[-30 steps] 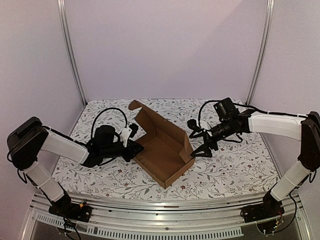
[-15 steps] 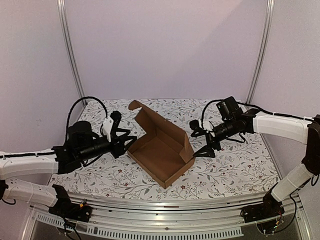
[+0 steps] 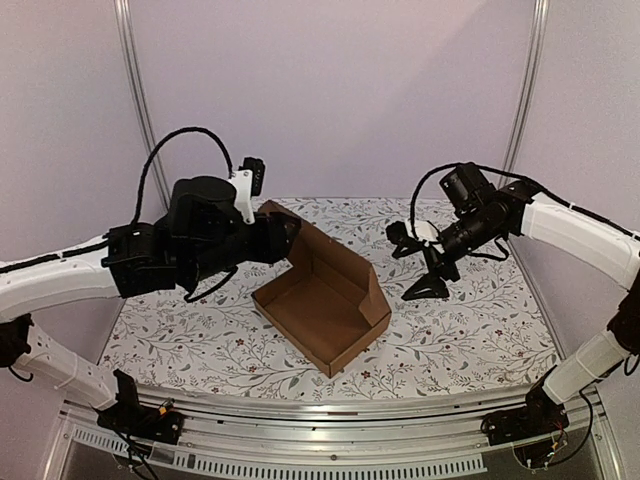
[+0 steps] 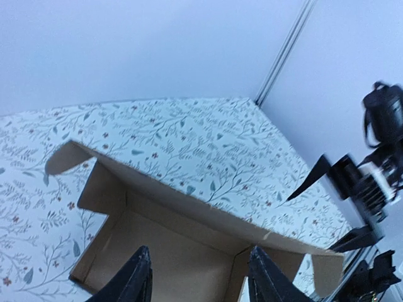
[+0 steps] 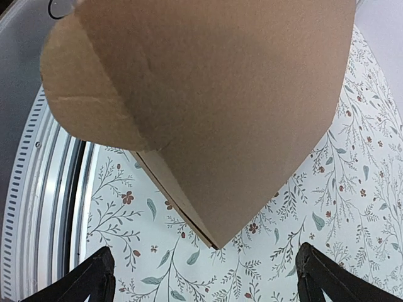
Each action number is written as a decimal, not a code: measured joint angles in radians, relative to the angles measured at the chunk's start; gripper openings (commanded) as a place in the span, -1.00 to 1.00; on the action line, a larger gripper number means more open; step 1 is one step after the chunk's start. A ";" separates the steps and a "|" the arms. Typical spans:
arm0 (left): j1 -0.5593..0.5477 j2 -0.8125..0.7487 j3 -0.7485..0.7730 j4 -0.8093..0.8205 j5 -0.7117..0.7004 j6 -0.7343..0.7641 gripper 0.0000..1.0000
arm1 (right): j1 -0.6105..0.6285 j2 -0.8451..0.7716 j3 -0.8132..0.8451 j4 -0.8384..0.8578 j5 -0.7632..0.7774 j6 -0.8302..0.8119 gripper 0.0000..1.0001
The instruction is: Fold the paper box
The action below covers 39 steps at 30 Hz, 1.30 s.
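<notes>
While the plain brown corrugated cardboard mailer box (image 3: 320,312) lies part-formed at the middle of the white leaf-printed tablecloth (image 3: 470,322), it is gripped by neither arm.
At the left, the black left gripper (image 3: 287,235) is held over the box's raised rear wall, its fingers (image 4: 135,280) parted with nothing pinched and the open tray seen below them. The box is seen unprinted and matte, with a flat base, upright walls and a rounded tab at its far-left corner. At the right, the black right gripper (image 3: 412,263) is held near the right wall, apart from it, fingers spread wide.
</notes>
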<state>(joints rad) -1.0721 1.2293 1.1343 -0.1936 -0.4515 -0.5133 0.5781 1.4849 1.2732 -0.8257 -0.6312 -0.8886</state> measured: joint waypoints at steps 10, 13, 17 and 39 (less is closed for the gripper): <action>-0.103 -0.126 -0.345 -0.303 -0.242 -0.485 -0.13 | -0.062 0.004 0.344 -0.082 0.021 0.075 0.86; -0.103 -0.177 -0.430 -0.333 -0.259 -0.587 -0.13 | -0.052 0.075 0.420 -0.003 0.031 0.195 0.75; -0.103 -0.153 -0.470 -0.360 -0.270 -0.675 -0.11 | 0.006 0.231 0.482 0.058 0.055 0.302 0.71; -0.146 -0.314 -0.410 -0.587 -0.443 -0.791 0.07 | 0.278 0.546 0.393 0.060 0.292 0.333 0.76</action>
<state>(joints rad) -1.2182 0.9150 0.7238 -0.7807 -0.8948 -1.3041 0.8558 2.0308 1.6665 -0.7654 -0.3389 -0.5556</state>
